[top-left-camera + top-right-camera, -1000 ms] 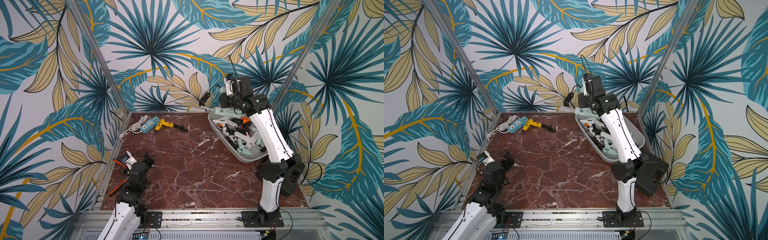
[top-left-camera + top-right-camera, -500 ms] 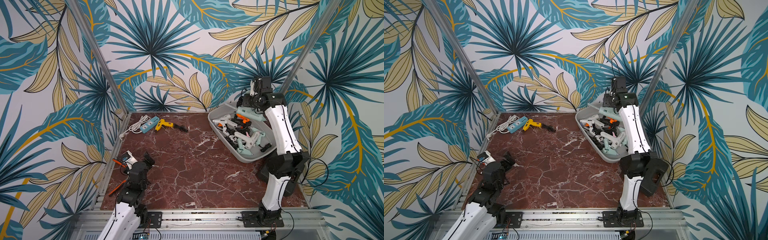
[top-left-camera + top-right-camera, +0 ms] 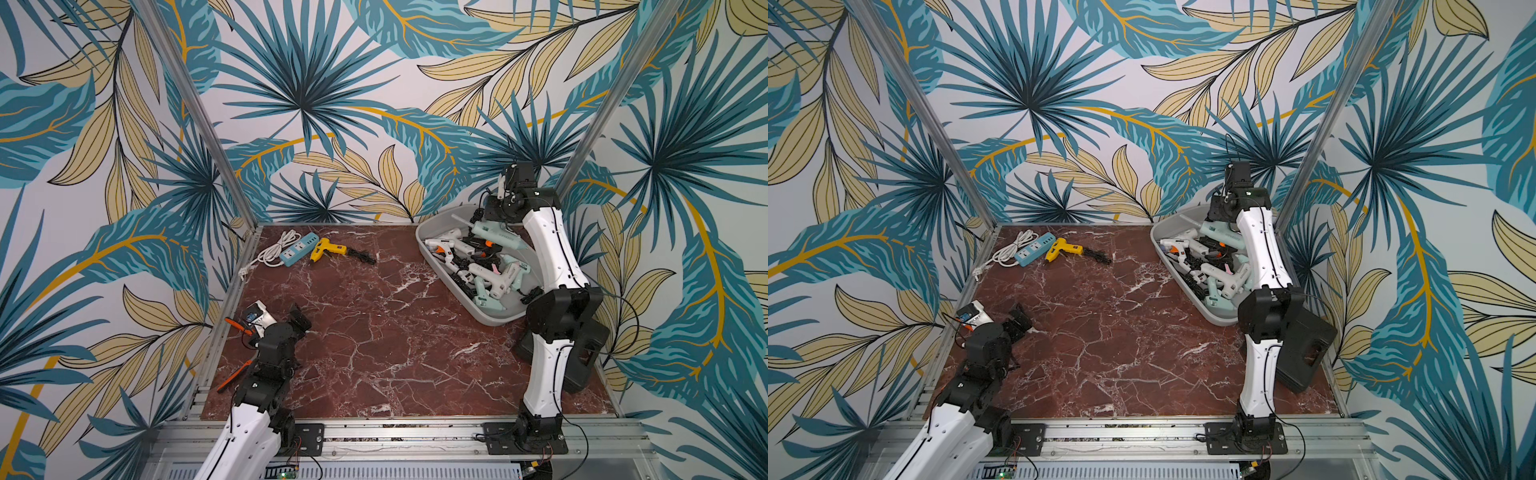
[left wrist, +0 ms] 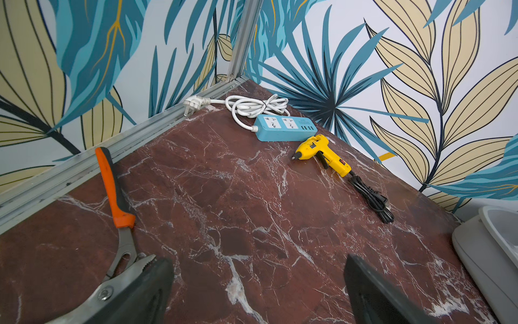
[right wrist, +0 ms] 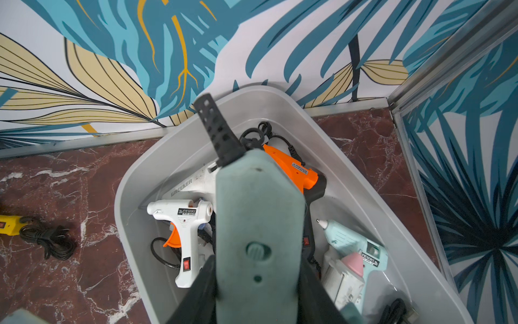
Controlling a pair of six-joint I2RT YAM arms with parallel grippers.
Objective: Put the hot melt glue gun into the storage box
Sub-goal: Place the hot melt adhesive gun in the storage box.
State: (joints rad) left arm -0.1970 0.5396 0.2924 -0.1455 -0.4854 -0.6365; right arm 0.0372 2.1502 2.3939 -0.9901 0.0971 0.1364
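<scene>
The storage box (image 3: pixel 424 249) (image 3: pixel 1158 246) is a light grey tub at the far right, with several glue guns piled inside. My right gripper (image 5: pixel 256 283) (image 3: pixel 498 214) hangs over its far end, shut on the handle of a mint green hot melt glue gun (image 5: pixel 258 218) (image 3: pixel 496 236) (image 3: pixel 1219 235). A black cord stub sticks out past the gun's handle. A yellow glue gun (image 3: pixel 328 249) (image 4: pixel 322 154) lies on the table by the far wall, its black cord beside it. My left gripper (image 4: pixel 258 280) (image 3: pixel 301 323) is open and empty, low at the near left.
A blue power strip (image 3: pixel 297 246) (image 4: pixel 283 127) with a coiled white cable lies left of the yellow gun. Orange-handled pliers (image 4: pixel 113 185) lie beside my left gripper. A flat black case (image 3: pixel 1304 351) stands behind the right arm.
My right arm has swung to the right from the box's far left corner to over its far end, carrying the mint green gun. The left arm has not moved.
</scene>
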